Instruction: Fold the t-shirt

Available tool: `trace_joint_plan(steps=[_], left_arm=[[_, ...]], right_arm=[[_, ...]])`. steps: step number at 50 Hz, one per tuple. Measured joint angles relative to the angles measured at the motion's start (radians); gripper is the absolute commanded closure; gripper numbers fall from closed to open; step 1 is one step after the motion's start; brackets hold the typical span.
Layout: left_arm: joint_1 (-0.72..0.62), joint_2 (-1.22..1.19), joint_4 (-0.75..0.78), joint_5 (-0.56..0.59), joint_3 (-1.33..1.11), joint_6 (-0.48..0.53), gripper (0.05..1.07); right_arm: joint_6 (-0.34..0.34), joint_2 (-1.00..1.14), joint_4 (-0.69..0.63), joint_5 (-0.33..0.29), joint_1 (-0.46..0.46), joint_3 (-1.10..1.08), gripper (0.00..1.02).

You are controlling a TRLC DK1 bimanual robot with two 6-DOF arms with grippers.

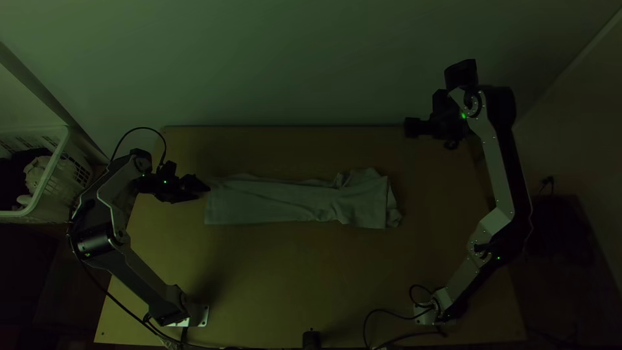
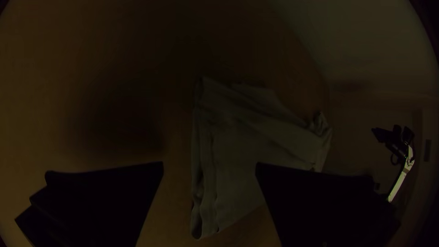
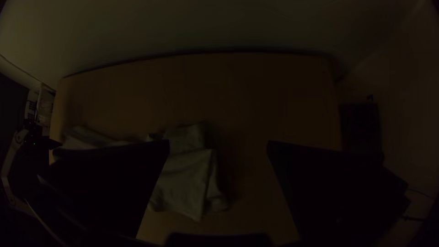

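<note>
Pale grey cloth t-shirt [image 1: 272, 201] lies mid-frame in a long strip (rumpled at right), left end near the black left gripper [image 1: 203, 188], fingers apart; upper right, the black right gripper [image 1: 409, 127] has parted fingers

basket [image 1: 65, 139]: left of table [image 1: 291, 279], cut off
cylinder [image 1: 311, 339]: table's near edge, cut off
t-shirt [image 1: 265, 201]: on table, partly behind fingers [image 3: 109, 183] in wrist views
</note>
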Motion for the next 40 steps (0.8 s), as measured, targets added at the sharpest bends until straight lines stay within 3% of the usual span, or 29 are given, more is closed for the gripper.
trace_joint_plan(steps=[22,40], left_arm=[[-0.070,-0.008,0.089,0.031,-0.091,0.021,0.10],[-0.219,-0.026,0.229,0.037,-0.126,-0.092,0.10]], right_arm=[[0.000,-0.100,0.000,0.003,-0.044,0.000,0.04],[0.000,-0.146,0.008,0.003,-0.044,0.000,0.04]])
